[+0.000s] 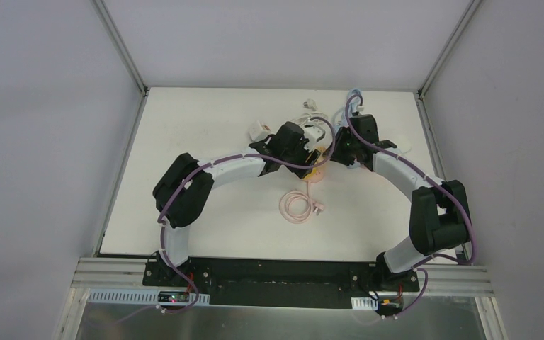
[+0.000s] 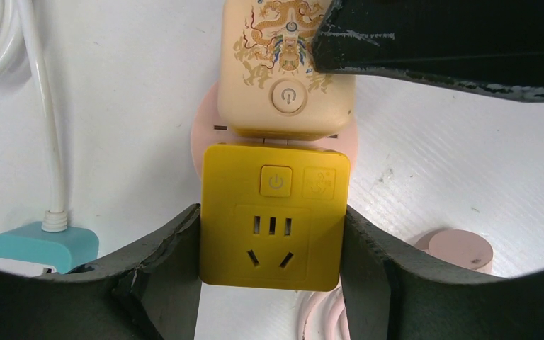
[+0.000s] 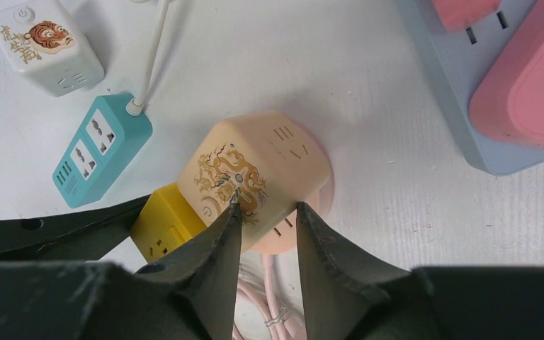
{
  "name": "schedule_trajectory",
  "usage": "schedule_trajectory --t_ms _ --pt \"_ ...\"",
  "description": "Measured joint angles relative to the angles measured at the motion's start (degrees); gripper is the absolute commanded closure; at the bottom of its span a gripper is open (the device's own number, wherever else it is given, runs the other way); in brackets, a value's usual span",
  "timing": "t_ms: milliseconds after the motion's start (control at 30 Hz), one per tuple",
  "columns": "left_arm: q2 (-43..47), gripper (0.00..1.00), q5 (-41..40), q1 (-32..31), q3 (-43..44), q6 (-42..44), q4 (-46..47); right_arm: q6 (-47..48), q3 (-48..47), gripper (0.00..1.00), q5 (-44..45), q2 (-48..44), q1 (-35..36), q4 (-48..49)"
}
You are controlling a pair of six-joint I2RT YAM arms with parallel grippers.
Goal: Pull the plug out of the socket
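A yellow cube plug [image 2: 275, 212] is side by side with a beige dragon-print cube plug [image 2: 276, 64] over a round pink socket [image 2: 202, 134]. My left gripper [image 2: 272, 221] is shut on the yellow cube, one finger against each side. In the right wrist view, my right gripper [image 3: 265, 212] is part open at the near corner of the beige cube [image 3: 255, 170], with the yellow cube [image 3: 163, 223] to its left. In the top view both grippers, left [image 1: 303, 152] and right [image 1: 338, 151], meet at the table's far middle. A right finger [image 2: 453, 42] covers the beige cube's top right.
A teal power strip [image 3: 103, 145] with a white cord and a white tiger-print cube [image 3: 46, 46] lie to the left. A grey-blue strip [image 3: 467, 106] with pink plugs [image 3: 531, 85] is at the right. A coiled pink cable [image 1: 296, 207] lies nearer the bases.
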State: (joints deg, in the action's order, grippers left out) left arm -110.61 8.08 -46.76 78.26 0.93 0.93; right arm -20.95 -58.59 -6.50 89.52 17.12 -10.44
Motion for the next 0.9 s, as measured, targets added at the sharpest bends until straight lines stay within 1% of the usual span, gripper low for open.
schedule_trajectory --t_ms 167,333,400,533,733,833,900 --pt "0.13 1.0 0.39 0.15 0.17 0.59 -0.83 0.0 0.13 0.65 -0.42 -0.04 -0.07 0.11" --pt "-0.02 1.0 2.27 0.92 5.6 -1.92 -9.84 -0.15 0.13 0.65 -1.99 -0.02 -0.07 0.22" --pt "-0.04 1.0 3.76 1.51 6.82 -3.26 -11.5 -0.2 0.11 0.65 -2.38 0.02 -0.13 0.59" --pt "-0.04 1.0 4.07 1.64 6.78 -2.45 -12.0 -0.2 0.11 0.65 -2.75 0.11 -0.17 0.66" --pt "1.36 1.0 0.26 -0.87 3.28 5.88 -9.03 -0.17 0.15 0.65 -2.75 0.13 -0.17 -0.28" --pt "1.36 1.0 0.2 -0.85 3.17 6.1 -8.68 -0.07 0.15 0.65 -2.71 0.13 -0.24 -0.28" --pt "1.36 1.0 0.37 -0.74 3.23 4.26 -8.76 0.11 0.15 0.65 -2.73 0.13 -0.22 -0.22"
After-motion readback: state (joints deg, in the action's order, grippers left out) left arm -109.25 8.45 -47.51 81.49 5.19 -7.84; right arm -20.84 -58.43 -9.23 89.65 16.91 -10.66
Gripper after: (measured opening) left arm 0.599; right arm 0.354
